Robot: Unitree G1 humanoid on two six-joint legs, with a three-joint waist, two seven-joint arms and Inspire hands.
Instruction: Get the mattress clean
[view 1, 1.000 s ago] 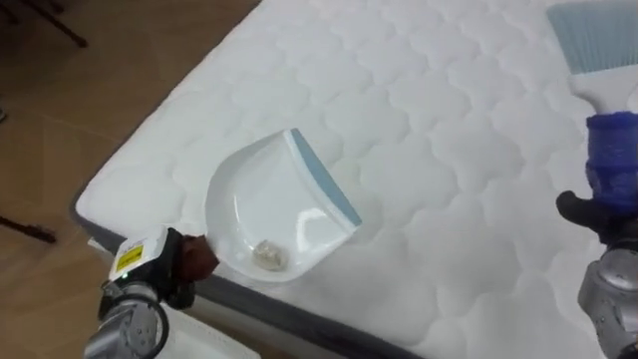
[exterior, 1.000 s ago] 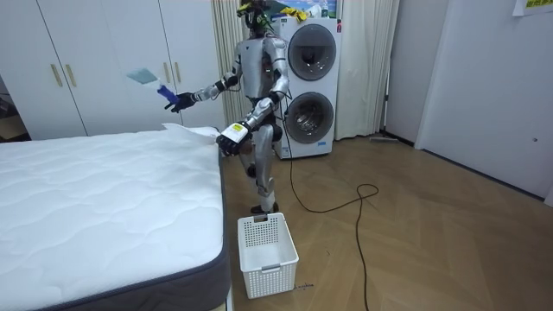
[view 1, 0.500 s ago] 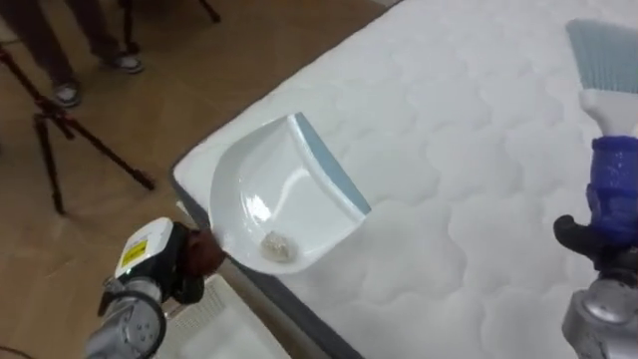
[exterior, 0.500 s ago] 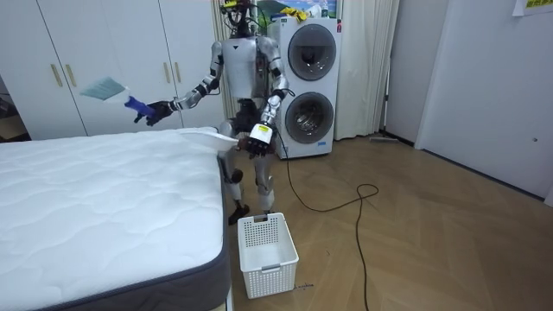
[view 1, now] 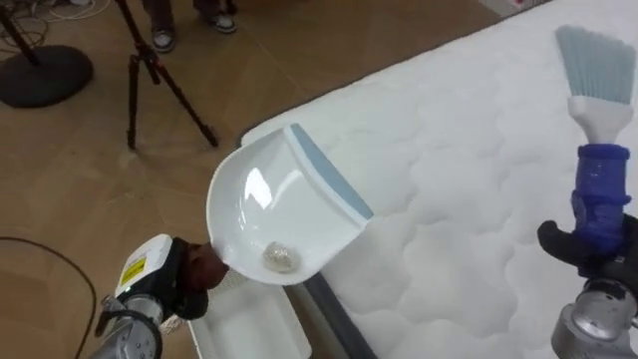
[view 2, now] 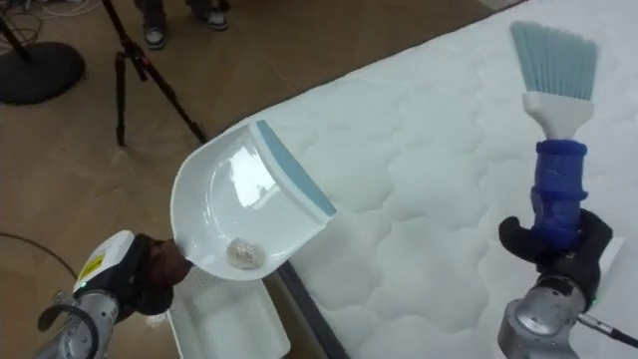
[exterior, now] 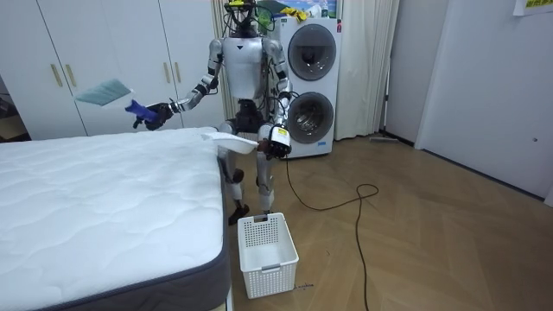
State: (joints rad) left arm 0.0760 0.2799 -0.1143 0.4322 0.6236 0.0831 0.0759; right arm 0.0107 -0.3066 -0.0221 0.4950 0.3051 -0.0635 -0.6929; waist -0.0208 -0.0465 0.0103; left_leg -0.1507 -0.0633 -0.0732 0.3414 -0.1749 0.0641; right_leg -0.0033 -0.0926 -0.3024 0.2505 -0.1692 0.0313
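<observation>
The robot stands at the corner of the white mattress (view 1: pixel 469 160), the white basket (exterior: pixel 275 278) on the floor at its feet. Its left hand (view 1: pixel 189 277) is curled round the handle of the dustpan (view 1: pixel 269 214), and its right hand (view 1: pixel 583 249) is clamped on the brush (view 1: pixel 598 150), held up over the mattress. The small crumpled scrap (view 1: pixel 280 258) lies deep in the dustpan, by the mattress corner with the basket below; a crooked tip, I'd say, drops it on the floor.

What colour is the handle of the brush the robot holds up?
The brush handle is dark blue; it shows best in the right eye view.

left hand (view 1: pixel 189 275), right hand (view 1: pixel 586 246): firm grips
</observation>
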